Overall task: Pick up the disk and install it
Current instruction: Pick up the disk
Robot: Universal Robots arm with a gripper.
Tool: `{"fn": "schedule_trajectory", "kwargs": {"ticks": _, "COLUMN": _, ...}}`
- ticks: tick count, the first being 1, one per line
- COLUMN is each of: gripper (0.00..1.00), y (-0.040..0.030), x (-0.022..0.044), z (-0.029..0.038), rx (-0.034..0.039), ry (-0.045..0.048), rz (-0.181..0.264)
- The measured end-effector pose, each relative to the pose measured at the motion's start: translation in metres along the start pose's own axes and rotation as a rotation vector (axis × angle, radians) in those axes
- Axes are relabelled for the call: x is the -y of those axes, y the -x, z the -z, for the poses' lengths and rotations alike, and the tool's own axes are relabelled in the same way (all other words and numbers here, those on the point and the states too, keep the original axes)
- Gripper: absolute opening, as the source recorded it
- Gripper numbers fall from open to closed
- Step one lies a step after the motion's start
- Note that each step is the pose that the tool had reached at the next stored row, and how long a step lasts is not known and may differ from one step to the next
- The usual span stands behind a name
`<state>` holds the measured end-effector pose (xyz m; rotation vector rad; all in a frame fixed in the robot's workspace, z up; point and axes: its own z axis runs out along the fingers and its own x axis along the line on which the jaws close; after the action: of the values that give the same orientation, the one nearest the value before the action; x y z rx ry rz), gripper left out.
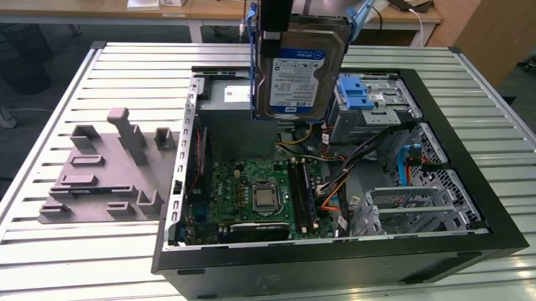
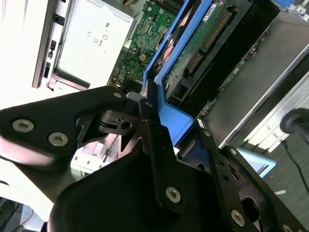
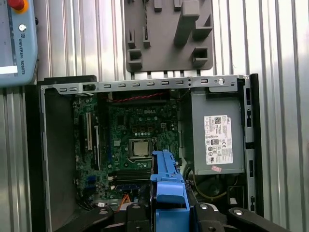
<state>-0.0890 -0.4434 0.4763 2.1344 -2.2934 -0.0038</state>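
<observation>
**Disk Hangs Over the Open Case**

The fingers point(image 2: 153, 140) are closed tight on the blue frame point(image 3: 166, 183) of the disk point(image 1: 297, 69). The disk hangs straight down from them, with its long side up and down. Below it is the open case point(image 1: 335, 269) on the bench point(image 1: 84, 263). The blue bay point(image 1: 358, 94) sits lower, just to the exterior view's right of the disk.

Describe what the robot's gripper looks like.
The gripper is matte black in the second wrist view. A rounded housing carries flat, angular linkage bars, joined by silver screws and pivot pins. Its jaws are slim, straight black bars.
</observation>
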Motion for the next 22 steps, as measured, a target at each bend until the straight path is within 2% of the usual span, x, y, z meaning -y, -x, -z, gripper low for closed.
{"fn": "schedule_trajectory", "kwargs": {"ticks": 17, "gripper": 0.36, "y": -0.0082, "x": 0.0124, "z": 0.0000, "rx": 0.0001, "ry": 0.0005, "rz": -0.006}}
{"fn": "schedule_trajectory", "kwargs": {"ticks": 22, "gripper": 0.36, "y": -0.0084, "x": 0.0127, "z": 0.0001, "rx": 0.0000, "ry": 0.0005, "rz": -0.006}}
